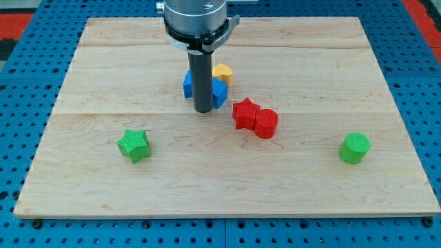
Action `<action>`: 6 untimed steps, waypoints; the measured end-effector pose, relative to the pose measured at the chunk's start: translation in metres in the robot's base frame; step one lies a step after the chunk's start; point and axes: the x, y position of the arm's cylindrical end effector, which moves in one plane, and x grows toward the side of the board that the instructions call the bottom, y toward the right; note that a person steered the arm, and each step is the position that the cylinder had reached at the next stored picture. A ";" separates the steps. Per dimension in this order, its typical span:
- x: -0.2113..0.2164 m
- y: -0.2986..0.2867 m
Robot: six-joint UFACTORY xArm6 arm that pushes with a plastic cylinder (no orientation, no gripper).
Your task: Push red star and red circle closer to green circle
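The red star (pixel 244 113) and the red circle (pixel 266 123) sit touching each other just right of the board's middle. The green circle (pixel 355 148) stands apart near the view's right edge of the board, lower than the red pair. My tip (pixel 202 110) rests on the board to the left of the red star, a short gap away from it, and right in front of the blue blocks.
A blue block (pixel 216 92) and another blue block (pixel 187 84) sit partly hidden behind the rod, with a yellow block (pixel 222 72) just above them. A green star (pixel 134 145) lies at the lower left. The wooden board (pixel 227 186) lies on a blue pegboard.
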 end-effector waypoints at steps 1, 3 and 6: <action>0.007 0.031; 0.044 0.108; 0.047 0.150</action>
